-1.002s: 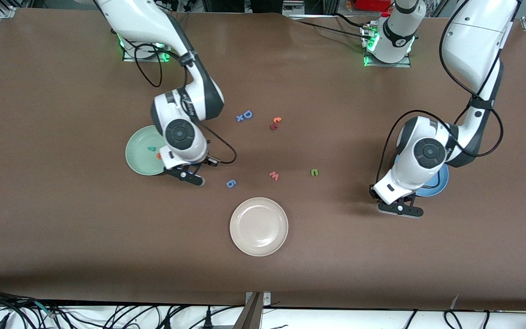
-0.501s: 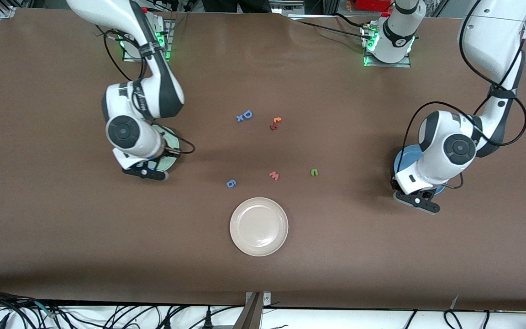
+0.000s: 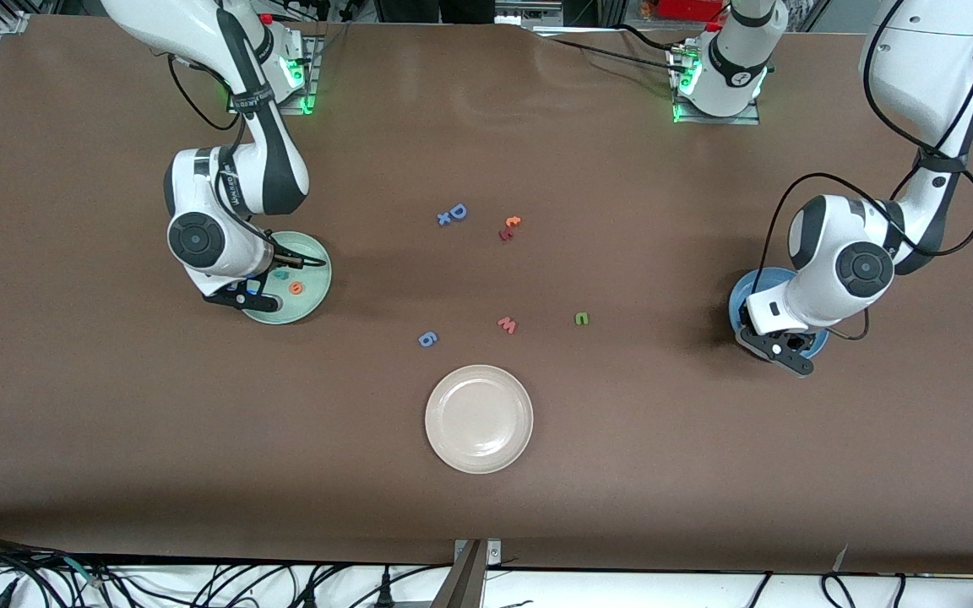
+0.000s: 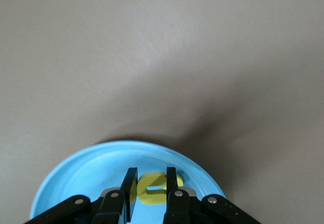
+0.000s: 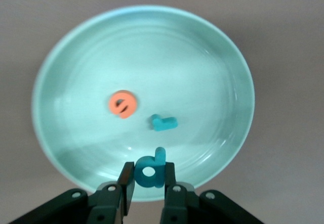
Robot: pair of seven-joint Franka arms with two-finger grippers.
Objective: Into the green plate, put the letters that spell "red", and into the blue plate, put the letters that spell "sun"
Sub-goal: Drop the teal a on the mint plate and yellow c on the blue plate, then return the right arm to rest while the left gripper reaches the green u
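The green plate (image 3: pixel 314 279) lies toward the right arm's end of the table, with the orange e (image 3: pixel 296 288) and teal r (image 3: pixel 281 273) in it. Over its rim hangs my right gripper (image 3: pixel 241 298), shut on the teal d (image 5: pixel 150 171); the right wrist view shows the e (image 5: pixel 122 104) and r (image 5: pixel 163 123) on the green plate (image 5: pixel 76 52) below. My left gripper (image 3: pixel 780 347) is over the blue plate (image 3: pixel 738 297), shut on the yellow u (image 4: pixel 152 187), which hangs above the blue plate (image 4: pixel 76 183). The light green n (image 3: pixel 581 318) lies on the table.
A cream-white plate (image 3: pixel 479 419) sits near the table's middle, closest to the front camera. Loose letters lie farther back: a pink-red w (image 3: pixel 508 324), a blue g (image 3: pixel 427 339), a blue D with a small x (image 3: pixel 453 214), and a red-orange pair (image 3: pixel 509 228).
Both arms swung outward toward their ends of the table. The right gripper crossed the green plate with the d; the left gripper moved over the blue plate with the u.
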